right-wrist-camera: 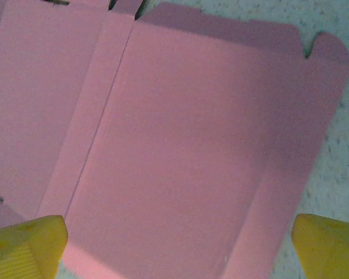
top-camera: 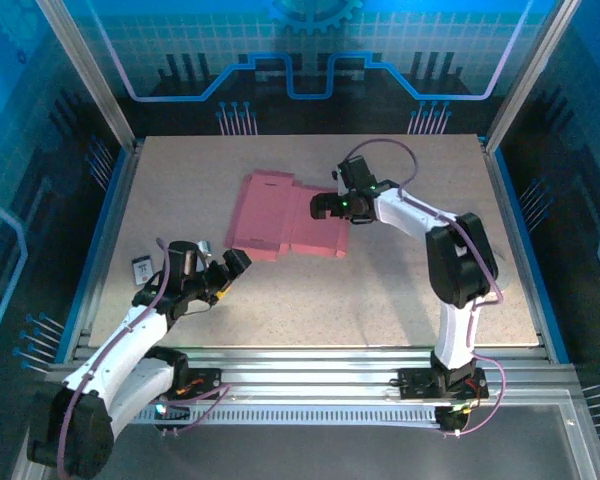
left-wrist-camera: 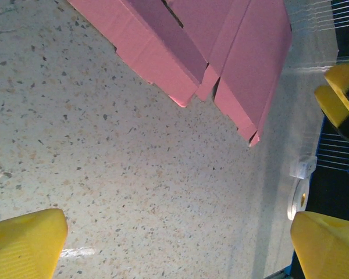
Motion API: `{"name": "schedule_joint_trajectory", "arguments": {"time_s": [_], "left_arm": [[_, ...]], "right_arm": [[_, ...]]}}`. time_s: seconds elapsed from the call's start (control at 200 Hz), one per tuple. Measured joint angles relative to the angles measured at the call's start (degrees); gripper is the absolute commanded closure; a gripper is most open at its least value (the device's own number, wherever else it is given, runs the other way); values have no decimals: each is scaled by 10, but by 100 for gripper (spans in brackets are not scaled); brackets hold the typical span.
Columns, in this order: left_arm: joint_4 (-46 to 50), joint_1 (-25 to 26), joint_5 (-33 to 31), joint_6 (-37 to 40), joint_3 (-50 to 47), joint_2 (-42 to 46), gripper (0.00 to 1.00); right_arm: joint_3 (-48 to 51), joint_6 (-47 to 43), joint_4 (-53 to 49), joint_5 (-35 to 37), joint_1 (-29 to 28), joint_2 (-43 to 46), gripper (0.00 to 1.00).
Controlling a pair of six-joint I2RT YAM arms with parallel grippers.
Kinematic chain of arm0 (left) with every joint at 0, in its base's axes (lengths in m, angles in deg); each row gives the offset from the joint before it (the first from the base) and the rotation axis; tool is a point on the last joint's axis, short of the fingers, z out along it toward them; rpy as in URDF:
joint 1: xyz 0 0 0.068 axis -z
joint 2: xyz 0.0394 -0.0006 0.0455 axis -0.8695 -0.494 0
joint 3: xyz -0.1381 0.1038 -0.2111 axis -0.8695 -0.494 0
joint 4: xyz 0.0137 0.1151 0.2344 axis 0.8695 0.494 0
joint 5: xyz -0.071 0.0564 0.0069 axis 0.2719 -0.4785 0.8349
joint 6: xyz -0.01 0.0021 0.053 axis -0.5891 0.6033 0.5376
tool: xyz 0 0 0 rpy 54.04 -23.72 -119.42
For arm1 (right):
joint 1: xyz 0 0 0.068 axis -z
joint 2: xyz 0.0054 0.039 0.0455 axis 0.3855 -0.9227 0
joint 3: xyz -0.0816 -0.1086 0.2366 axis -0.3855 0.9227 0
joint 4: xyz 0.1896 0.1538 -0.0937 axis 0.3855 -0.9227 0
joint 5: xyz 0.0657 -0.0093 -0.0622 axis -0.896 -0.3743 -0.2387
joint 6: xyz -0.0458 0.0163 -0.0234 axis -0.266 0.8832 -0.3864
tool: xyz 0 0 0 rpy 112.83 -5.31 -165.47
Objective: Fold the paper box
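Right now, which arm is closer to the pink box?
Right. The right end effector is over the paper box; the left end effector is apart, off its near-left corner.

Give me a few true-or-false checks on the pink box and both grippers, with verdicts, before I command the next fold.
1. The paper box lies opened out on the table. True.
2. The left gripper is clamped on a flap of the box. False: it is open over bare table, apart from the box's near corner.
3. The right gripper is over the box's right side with its fingers spread. True.
4. The box hangs over the table's near edge. False: it lies wholly on the tabletop, toward the far middle.
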Motion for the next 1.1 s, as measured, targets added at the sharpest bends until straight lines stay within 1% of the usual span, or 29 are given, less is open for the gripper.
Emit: {"name": "schedule_joint_trajectory", "arguments": {"time_s": [0.16, 0.285, 0.555, 0.695, 0.911, 1.011, 1.101], "left_arm": [[-5, 2, 1, -6, -6, 0, 1], [-10, 4, 1, -16, -12, -2, 1], [-20, 10, 1, -23, -16, -19, 1], [-38, 14, 1, -34, -16, -34, 1], [-77, 27, 1, -48, -16, -87, 1], [-85, 38, -1, -49, -15, -117, 1], [-89, 46, -5, -49, -14, -137, 1]], "right_arm": [[-60, 1, -14, -14, 7, -72, 0], [-88, 5, -22, -19, 12, -110, 0], [-80, 19, -8, -29, 19, -121, 0], [-23, 28, 19, -27, 19, -87, 0], [128, 80, 38, 4, 8, 22, 0], [199, 123, 43, 26, -17, 78, 0], [257, 171, 44, 44, -59, 127, 0]]}}
